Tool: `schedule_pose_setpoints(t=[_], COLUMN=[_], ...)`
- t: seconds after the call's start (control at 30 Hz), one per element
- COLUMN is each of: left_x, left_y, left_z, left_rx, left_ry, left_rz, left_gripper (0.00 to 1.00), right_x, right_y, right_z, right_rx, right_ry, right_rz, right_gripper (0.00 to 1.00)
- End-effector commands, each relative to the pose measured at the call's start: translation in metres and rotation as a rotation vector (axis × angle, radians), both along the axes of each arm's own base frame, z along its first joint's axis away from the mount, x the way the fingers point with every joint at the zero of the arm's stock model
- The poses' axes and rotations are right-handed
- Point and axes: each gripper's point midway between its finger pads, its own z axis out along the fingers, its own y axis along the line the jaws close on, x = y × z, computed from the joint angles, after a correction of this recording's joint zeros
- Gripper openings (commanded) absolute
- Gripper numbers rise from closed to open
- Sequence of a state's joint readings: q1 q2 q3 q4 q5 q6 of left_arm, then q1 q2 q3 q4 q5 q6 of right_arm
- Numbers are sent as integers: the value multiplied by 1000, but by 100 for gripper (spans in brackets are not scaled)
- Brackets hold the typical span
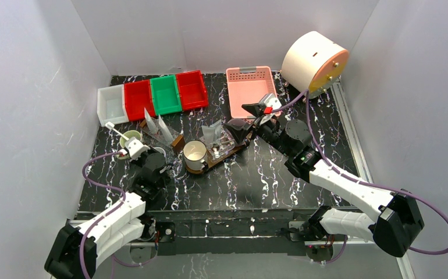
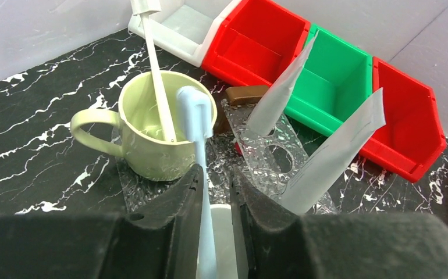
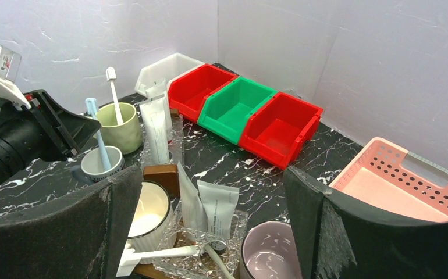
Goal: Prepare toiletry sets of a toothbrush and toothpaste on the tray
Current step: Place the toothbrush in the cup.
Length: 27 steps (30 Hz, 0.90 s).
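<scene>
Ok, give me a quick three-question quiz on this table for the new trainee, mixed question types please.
1. True or false: the right hand has its jaws standing wide open.
2. The toothbrush standing in the green mug is: A white, B blue, C pink.
3. How many red bins are in the row at the back of the table?
Key: 1 true; 2 A; 3 two.
</scene>
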<state>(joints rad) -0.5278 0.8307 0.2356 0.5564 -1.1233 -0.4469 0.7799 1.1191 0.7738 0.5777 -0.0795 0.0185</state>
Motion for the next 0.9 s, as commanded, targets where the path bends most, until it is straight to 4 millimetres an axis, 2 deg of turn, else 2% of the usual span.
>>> schedule_pose_setpoints(t=[0.0, 0.23, 0.4, 0.57, 0.8, 0.87], left_x=[-7, -12, -19, -30, -49, -52], left_y=[9, 11, 14, 18, 28, 27], left_z=[10, 23, 38, 64, 114, 127], left_rx=[-38, -63, -78, -90, -58, -31], left_ry=[-43, -61, -78, -93, -134, -140], left_rz=[71, 68, 56, 25, -14, -47], left_gripper=[25, 44, 55, 66, 82, 89], right_x=[1, 3, 5, 13, 32, 39], right_y=[-5, -8, -8, -15, -24, -27], right_z=[17, 20, 23, 26, 27, 25], right_rx=[35, 44, 52, 74, 64, 48], right_ry=[-53, -57, -48, -23, 22, 53], right_rz=[-24, -43, -55, -112, -225, -268], right_gripper=[99, 99, 99, 99, 99, 99])
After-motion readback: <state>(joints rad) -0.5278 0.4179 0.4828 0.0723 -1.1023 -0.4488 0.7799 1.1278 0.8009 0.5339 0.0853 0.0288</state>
